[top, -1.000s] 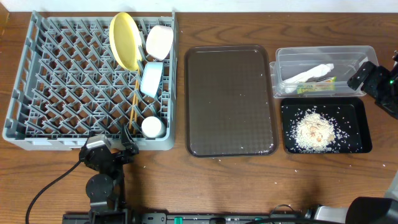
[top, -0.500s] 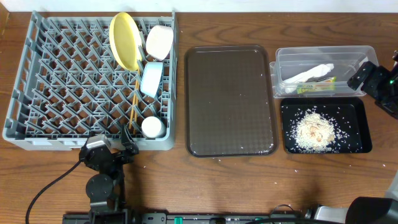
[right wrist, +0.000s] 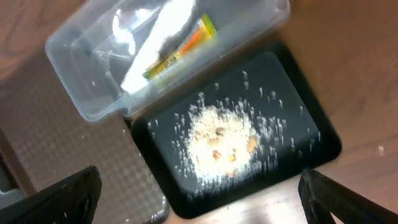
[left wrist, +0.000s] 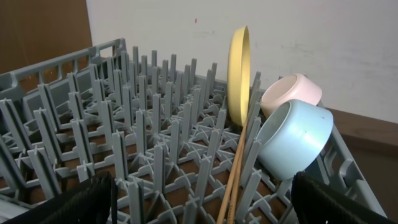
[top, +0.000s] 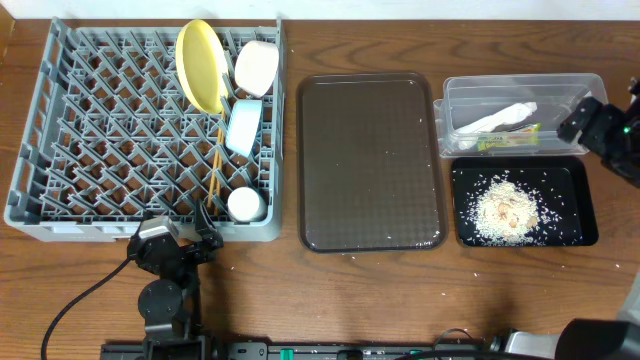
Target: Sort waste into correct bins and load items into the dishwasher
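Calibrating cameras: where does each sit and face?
Overhead: above the table, straight down on dish rack, clear tub, black tray; left arm, right arm show.
Left wrist: low beside the rack, facing across it to yellow plate; left tool below.
Right wrist: above tub and black tray, looking down; right tool below.
Shared: overhead and right wrist see tub.

A robot lab setup rather than a real kitchen: a wooden desk (top: 380, 290) before a plain white wall (left wrist: 323, 37), with an arm base (top: 163, 300) and black cable (top: 75, 305) at its front edge.
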